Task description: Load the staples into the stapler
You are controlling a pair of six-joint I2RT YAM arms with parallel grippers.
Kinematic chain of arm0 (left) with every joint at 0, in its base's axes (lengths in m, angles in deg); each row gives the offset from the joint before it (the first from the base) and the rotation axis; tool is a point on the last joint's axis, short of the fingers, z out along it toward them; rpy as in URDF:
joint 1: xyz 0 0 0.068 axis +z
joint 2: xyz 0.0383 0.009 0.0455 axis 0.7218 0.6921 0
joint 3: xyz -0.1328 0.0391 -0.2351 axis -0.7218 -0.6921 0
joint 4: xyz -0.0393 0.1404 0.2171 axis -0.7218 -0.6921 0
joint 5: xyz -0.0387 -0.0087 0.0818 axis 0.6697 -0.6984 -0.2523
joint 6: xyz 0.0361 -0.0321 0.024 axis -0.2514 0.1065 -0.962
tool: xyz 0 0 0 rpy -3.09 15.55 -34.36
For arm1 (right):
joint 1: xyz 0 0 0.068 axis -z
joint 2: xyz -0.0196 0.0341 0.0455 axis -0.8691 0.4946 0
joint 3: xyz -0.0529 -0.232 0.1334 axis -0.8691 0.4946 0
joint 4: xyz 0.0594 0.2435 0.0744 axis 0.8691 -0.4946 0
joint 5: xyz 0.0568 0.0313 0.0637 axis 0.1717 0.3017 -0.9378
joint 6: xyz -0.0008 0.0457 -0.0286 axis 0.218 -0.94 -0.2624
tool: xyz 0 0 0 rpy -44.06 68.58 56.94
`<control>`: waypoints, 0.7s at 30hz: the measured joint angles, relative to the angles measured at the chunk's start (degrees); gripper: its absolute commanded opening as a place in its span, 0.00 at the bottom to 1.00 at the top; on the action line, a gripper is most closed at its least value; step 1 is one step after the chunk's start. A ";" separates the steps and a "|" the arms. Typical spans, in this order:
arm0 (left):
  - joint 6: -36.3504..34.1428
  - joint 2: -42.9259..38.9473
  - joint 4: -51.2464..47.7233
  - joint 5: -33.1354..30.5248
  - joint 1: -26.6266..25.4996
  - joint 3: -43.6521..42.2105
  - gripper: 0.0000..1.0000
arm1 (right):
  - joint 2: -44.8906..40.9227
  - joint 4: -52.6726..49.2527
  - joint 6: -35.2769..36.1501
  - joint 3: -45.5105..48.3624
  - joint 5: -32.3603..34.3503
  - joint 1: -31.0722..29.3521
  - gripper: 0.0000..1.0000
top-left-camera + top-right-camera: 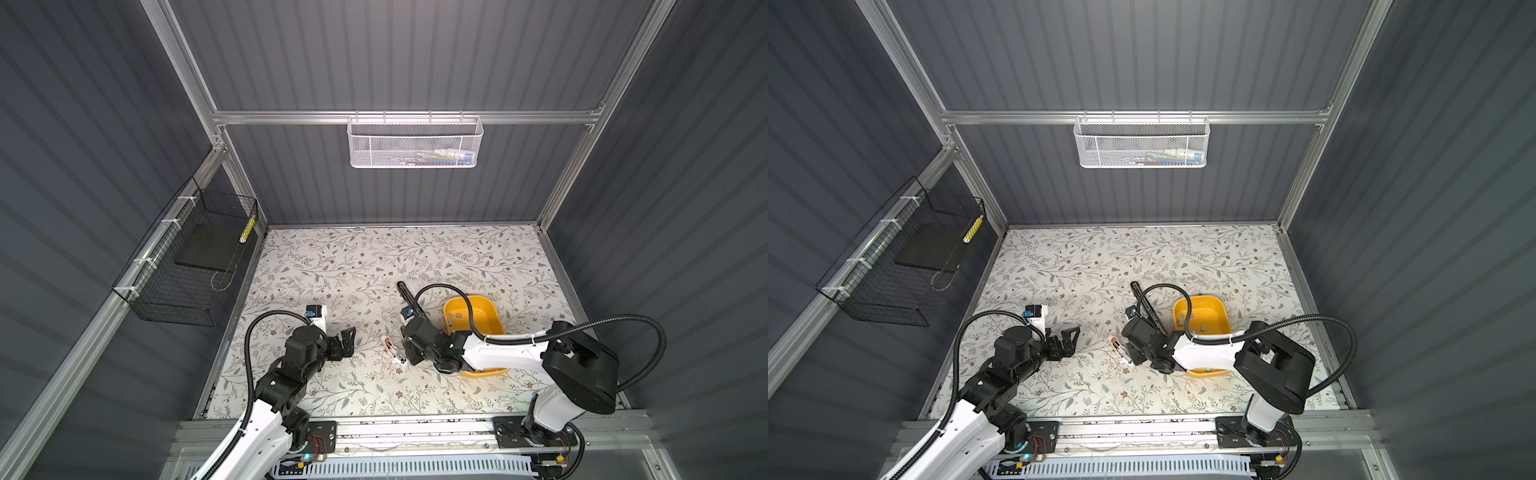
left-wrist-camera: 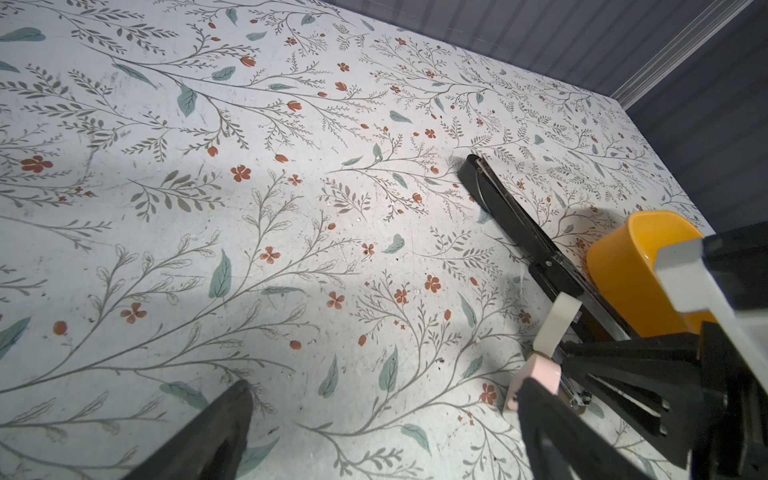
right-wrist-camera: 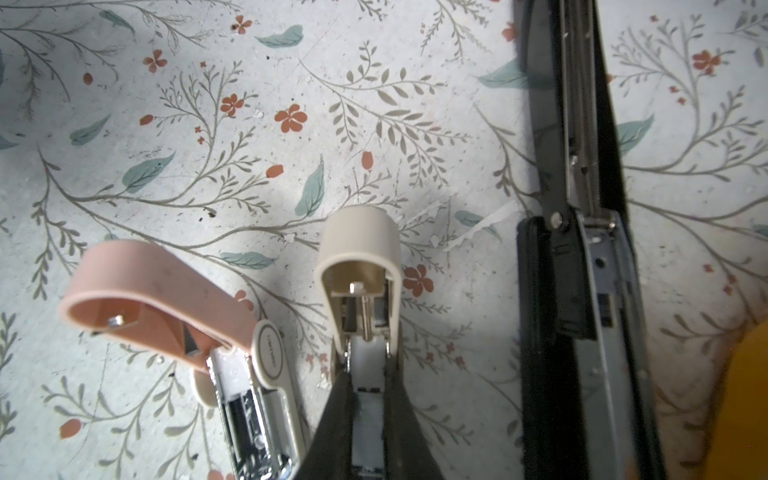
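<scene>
1. The counter [image 1: 332, 257] was a flat, matt surface printed with thin grey twigs, teal leaves and small red flowers, with fine scratches on it.
2. The right tool [image 3: 368, 384] was almost fully closed; its two black wedge-shaped fingers [image 3: 340, 399] pressed from both sides on the narrow white channel of the cream stapler [image 3: 359, 241].
3. This cream stapler had a smooth, rounded plastic cover, lifted open, with a small metal pin and spring visible inside.
4. Just beside it lay a pink stapler [image 3: 158, 282], also open, with a curved plastic cover and a shiny metal tray.
5. On the other side of the cream stapler lay a long black stapler [image 3: 577, 249], slim and straight, with a grey metal rail along it.
6. The staples [image 1: 459, 316] were small flat grey pieces on the floor of a glossy yellow tub [image 1: 446, 309] with rounded corners, next to the black stapler and partly under the right arm.
7. The left tool [image 1: 350, 341] stood wide open and held nothing, well apart from the staplers.
</scene>
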 measured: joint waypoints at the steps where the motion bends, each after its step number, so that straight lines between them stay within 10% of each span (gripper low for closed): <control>1: 0.00 0.00 0.00 0.00 0.00 0.00 1.00 | 0.00 -0.13 -0.15 0.00 0.04 -0.13 0.00; 21: 0.00 -0.76 -0.02 0.00 0.00 0.00 1.00 | -0.11 -5.22 -8.17 0.28 9.33 -6.47 0.19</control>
